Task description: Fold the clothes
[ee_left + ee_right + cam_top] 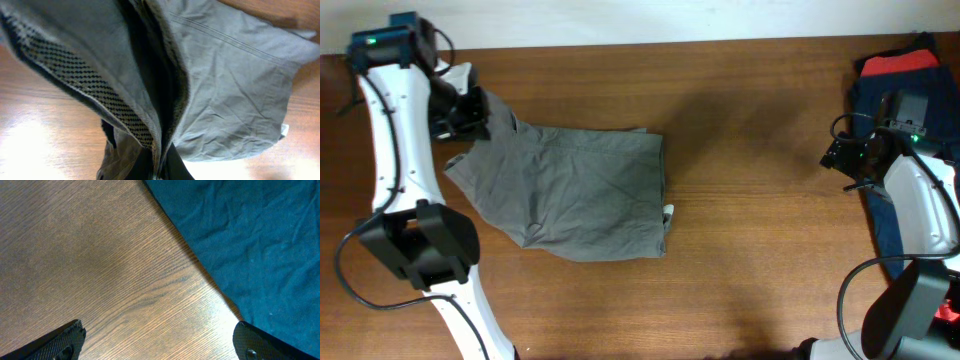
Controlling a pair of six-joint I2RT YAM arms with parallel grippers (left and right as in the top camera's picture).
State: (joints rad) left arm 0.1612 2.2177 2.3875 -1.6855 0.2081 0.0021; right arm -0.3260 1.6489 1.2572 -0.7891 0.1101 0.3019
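Note:
The grey-olive shorts (pixel 575 195) lie partly folded on the left half of the wooden table. My left gripper (pixel 485 115) is shut on their upper left corner and holds it lifted off the table. In the left wrist view the pinched fabric (pixel 150 100) hangs from my jaws (pixel 161 172), showing a seam and a mesh-patterned inner band; the rest spreads flat beyond. My right gripper (pixel 840 155) is open and empty at the right side. Its fingertips (pixel 157 342) hover over bare wood next to dark cloth.
A dark navy garment (pixel 895 120) lies at the right edge under my right arm and shows in the right wrist view (pixel 260 240). A red garment (pixel 900 62) lies at the far right corner. Bare wood (pixel 760 200) spans the middle.

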